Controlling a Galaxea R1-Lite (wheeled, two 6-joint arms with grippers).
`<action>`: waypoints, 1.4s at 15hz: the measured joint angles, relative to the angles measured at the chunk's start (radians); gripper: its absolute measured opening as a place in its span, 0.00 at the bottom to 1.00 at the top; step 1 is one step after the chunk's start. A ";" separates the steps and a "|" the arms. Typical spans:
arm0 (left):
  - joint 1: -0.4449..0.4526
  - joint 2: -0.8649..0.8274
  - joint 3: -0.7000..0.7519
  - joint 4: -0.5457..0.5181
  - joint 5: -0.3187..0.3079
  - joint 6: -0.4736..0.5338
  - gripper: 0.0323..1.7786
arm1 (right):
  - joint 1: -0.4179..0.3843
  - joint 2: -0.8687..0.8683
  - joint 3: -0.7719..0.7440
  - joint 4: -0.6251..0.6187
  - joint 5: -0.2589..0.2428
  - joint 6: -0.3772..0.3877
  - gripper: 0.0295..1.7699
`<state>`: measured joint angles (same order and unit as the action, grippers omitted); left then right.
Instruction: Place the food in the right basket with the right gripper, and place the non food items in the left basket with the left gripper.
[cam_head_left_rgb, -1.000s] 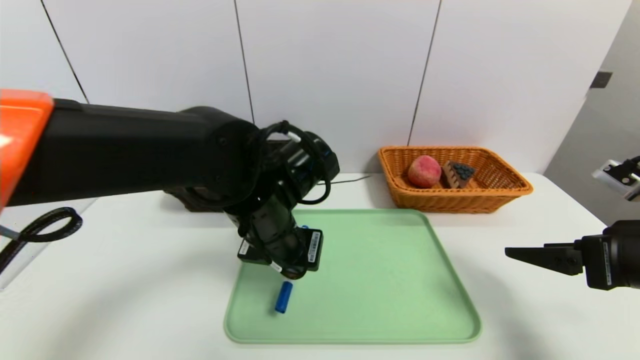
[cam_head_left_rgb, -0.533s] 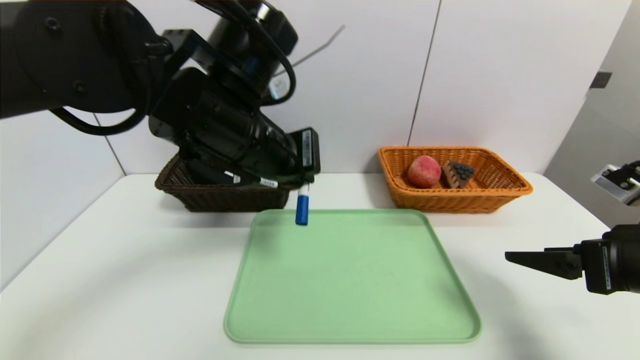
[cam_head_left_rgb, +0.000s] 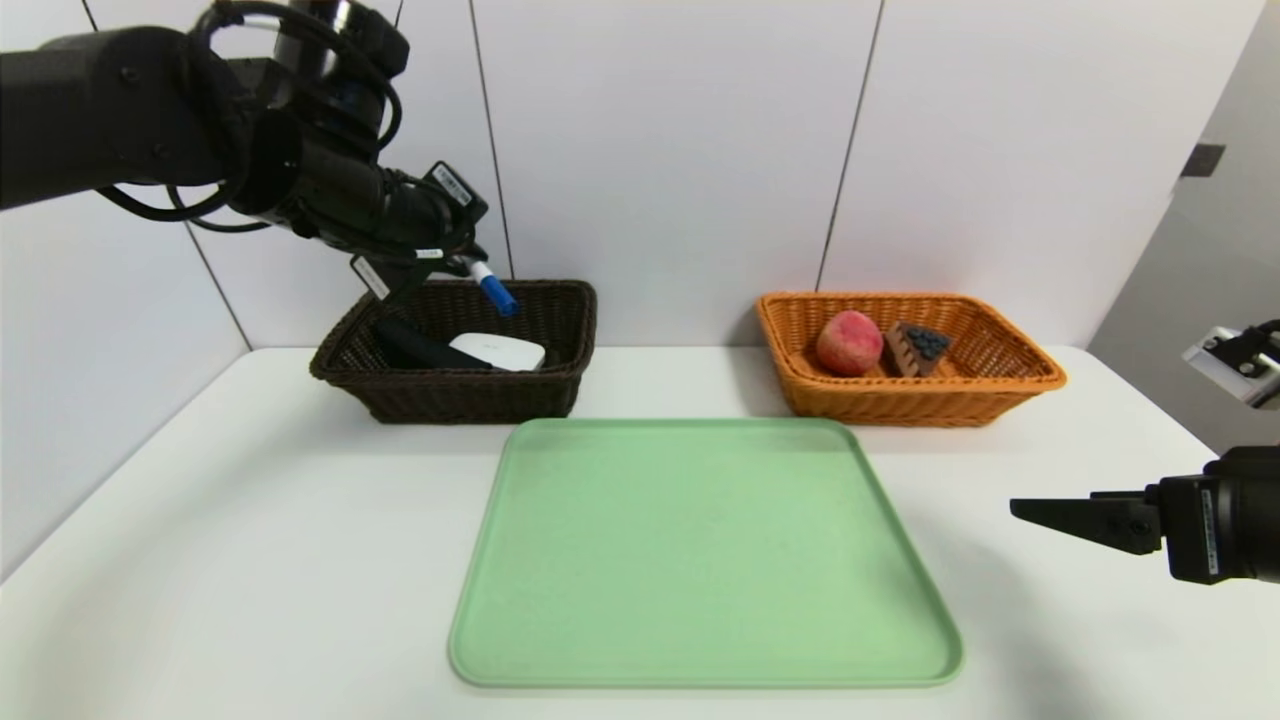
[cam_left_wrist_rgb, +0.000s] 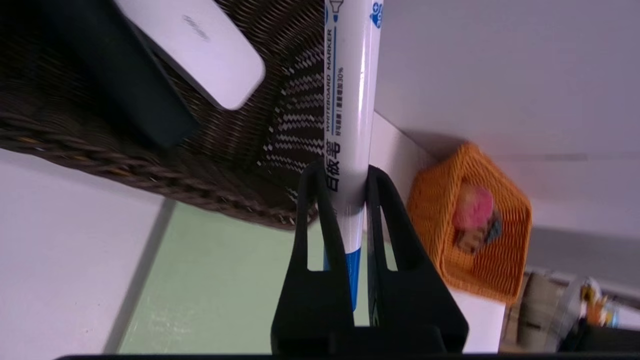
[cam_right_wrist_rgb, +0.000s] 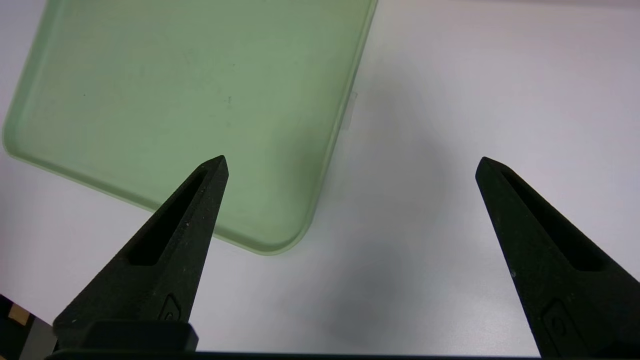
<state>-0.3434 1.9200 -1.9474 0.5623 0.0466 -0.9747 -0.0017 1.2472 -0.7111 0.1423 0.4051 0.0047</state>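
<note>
A: White table (cam_head_left_rgb: 250, 520) against white wall panels, with a bare green tray (cam_head_left_rgb: 700, 560) in the middle. Where's the pen?

B: In the left gripper (cam_head_left_rgb: 462, 262), raised above the dark brown left basket (cam_head_left_rgb: 560, 375). Its 2 fingers (cam_left_wrist_rgb: 312, 210) are pinched narrow on the white barrel of the pen (cam_head_left_rgb: 488, 284), blue cap slanting down toward the basket's inside.

A: What's already in there?

B: The flat white case (cam_head_left_rgb: 498, 351) and the black pouch (cam_head_left_rgb: 420, 345) beside it. Over in the orange right basket (cam_head_left_rgb: 1000, 385) sit the peach (cam_head_left_rgb: 849, 342) and the cake slice (cam_head_left_rgb: 917, 347).

A: So the pen looks like the last of the 5 items. How will it handle?

B: I'd judge it light and rigid, but the barrel is smooth and round, so it could roll or swivel in a 2-point pinch. The grip sits partway along the barrel, which seems a sensible hold. A drop from here shouldn't hurt it; it may bounce off the case.

A: And the right gripper (cam_right_wrist_rgb: 350, 162)?

B: Parked low at the table's right side, off the tray's corner, fingers spread wide, holding nothing.
</note>
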 joint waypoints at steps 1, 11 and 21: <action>0.034 0.028 -0.004 -0.005 -0.004 -0.042 0.06 | 0.000 0.000 0.003 0.000 -0.013 0.000 0.97; 0.129 0.195 -0.010 -0.057 -0.040 -0.096 0.27 | -0.013 -0.001 0.022 0.000 -0.039 0.003 0.97; 0.137 0.004 -0.010 -0.088 -0.037 0.111 0.77 | -0.017 -0.013 0.024 -0.029 -0.038 0.001 0.97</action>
<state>-0.2068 1.9238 -1.9579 0.4743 0.0100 -0.8638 -0.0191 1.2345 -0.6868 0.1138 0.3674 0.0057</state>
